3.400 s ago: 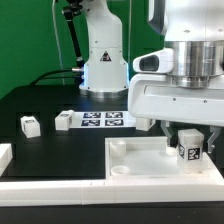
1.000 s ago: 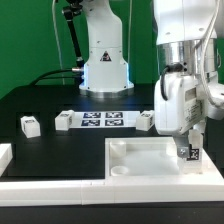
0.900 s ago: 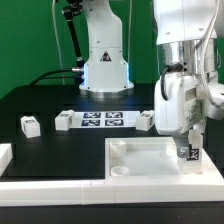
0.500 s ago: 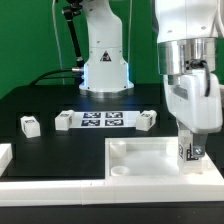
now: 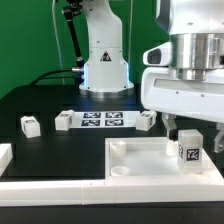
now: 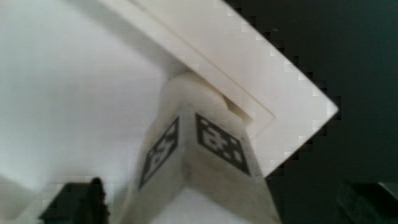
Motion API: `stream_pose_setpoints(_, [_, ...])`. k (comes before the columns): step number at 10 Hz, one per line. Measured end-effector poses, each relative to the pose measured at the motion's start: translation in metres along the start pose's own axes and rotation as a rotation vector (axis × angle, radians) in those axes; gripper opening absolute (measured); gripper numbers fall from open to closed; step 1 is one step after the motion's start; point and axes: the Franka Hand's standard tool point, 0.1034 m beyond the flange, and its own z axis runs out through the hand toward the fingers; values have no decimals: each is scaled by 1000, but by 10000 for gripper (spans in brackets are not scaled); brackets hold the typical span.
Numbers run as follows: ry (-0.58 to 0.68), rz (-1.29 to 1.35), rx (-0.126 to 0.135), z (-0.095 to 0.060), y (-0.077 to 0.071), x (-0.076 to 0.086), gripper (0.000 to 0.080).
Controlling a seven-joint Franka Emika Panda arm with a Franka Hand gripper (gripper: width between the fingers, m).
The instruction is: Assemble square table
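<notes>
Item: table leg [image 5: 189, 153], white block, tagged. Stands upright on its long axis in the corner of the tabletop [image 5: 135, 160] nearest the exterior view's right.
Fingers [image 6: 75, 205]: spread wide, holding nothing, one either side of the leg with their tips below its top. The leg's top stands within the gap.
Spare legs: three on the counter [image 5: 40, 100] near the marker board [image 5: 102, 120].
Markings: black-white tags only, no legible writing.

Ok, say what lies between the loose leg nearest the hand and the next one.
The marker board lies between the near leg and the next leg, in the exterior view.
</notes>
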Motion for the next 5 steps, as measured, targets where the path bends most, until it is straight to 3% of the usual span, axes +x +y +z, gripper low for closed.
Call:
stream_pose_setpoints(2, [2, -118, -2, 1, 2, 2, 649])
stream_pose_setpoints(5, [52, -426, 18, 5, 8, 13, 649])
